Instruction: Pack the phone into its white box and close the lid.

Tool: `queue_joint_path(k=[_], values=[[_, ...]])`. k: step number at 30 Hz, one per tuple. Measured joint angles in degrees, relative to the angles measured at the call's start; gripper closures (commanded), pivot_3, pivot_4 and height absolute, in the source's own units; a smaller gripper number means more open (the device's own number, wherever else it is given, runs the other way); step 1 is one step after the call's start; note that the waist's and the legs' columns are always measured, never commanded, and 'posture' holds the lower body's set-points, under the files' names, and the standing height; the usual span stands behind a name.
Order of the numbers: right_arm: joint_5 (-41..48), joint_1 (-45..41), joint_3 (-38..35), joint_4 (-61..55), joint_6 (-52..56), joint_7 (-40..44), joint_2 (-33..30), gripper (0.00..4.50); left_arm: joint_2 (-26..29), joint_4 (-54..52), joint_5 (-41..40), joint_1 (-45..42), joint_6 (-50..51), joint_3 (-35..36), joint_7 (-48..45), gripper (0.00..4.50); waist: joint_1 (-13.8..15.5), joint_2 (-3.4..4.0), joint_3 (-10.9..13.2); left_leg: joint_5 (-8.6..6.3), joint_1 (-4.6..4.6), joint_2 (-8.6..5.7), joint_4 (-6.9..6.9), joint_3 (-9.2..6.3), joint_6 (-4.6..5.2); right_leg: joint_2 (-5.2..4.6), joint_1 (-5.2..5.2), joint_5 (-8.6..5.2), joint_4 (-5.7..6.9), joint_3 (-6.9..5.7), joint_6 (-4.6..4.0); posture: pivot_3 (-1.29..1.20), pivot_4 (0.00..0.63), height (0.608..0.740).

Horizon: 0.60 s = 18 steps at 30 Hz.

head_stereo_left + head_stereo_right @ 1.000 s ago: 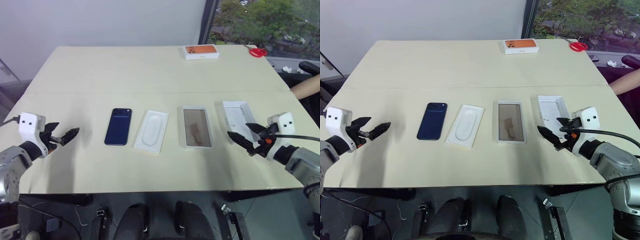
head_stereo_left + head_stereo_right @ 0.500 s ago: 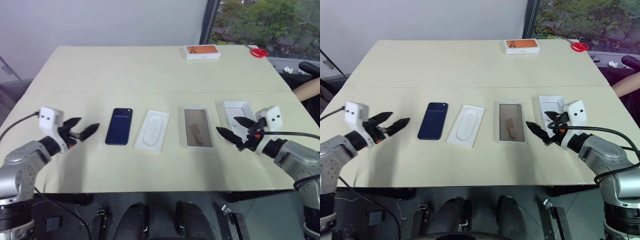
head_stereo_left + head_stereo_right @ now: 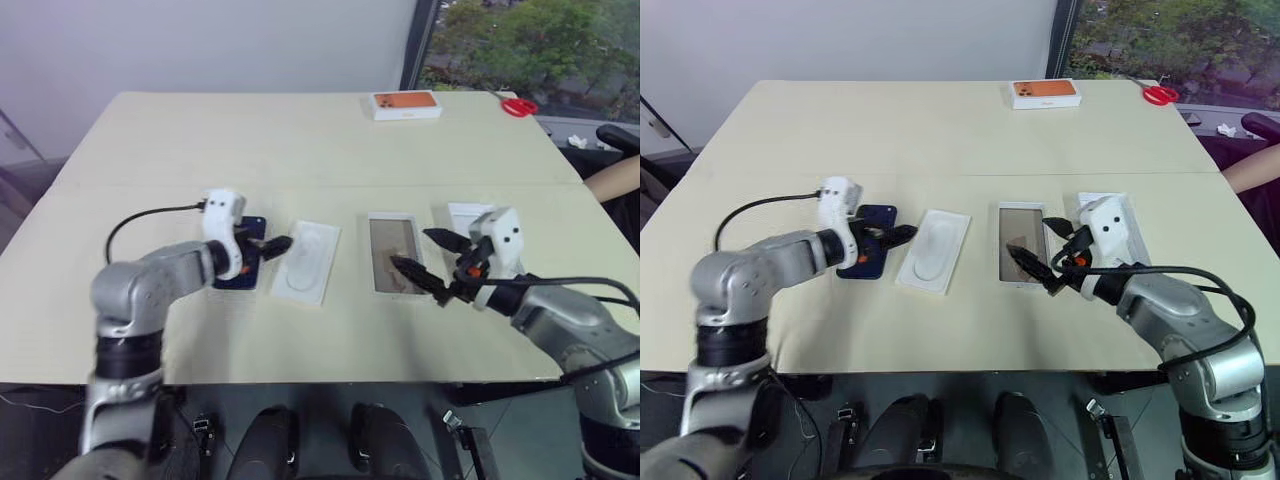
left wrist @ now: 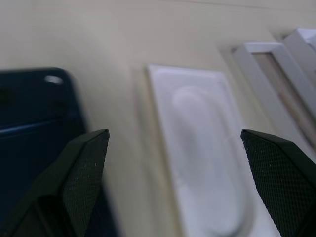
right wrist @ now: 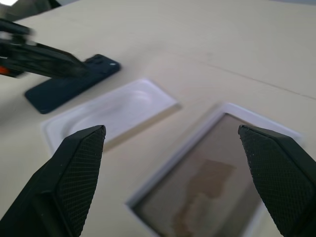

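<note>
Left gripper (image 3: pixel 268 246), fingers spread, poised over the phone (image 3: pixel 868 254), which lies flat on the table (image 3: pixel 300 140) beside the thin insert (image 3: pixel 306 262); right gripper (image 3: pixel 425 262), equally spread and empty, above the white box (image 3: pixel 1021 256); the lid (image 3: pixel 1118 215) lies beyond (partly hidden); ideally straddle the phone's long edges squarely before closing.

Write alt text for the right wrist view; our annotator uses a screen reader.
The open black jaws of the right gripper frame a shallow white cardboard box with a brownish-grey floor, lying on a cream table. Beyond it lie a thin white insert with an oval recess and a slim dark navy-blue phone, with the left gripper above the phone.
</note>
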Motion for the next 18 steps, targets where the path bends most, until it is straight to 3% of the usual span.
queue_joint_path(k=[5,18], values=[[0.53,2.21,-0.05,-1.41,0.39,-1.91,0.10,0.00,-4.85,3.93,2.36,-3.22,6.33,2.81,6.38,0.02,-0.33,-0.01,0.01,0.00,0.10,0.04,-0.01,0.01,0.00,0.08,0.00,0.01,0.10,0.03,0.03,0.00,0.150,0.740],[0.62,2.14,-0.06,-1.43,0.21,-2.98,0.01,0.00,-7.30,6.51,5.09,-7.42,15.30,5.02,7.16,0.02,-0.02,-0.02,0.01,0.01,0.09,0.04,0.00,-0.01,-0.01,0.09,0.03,0.01,0.07,0.04,0.02,0.00,0.150,0.740]])
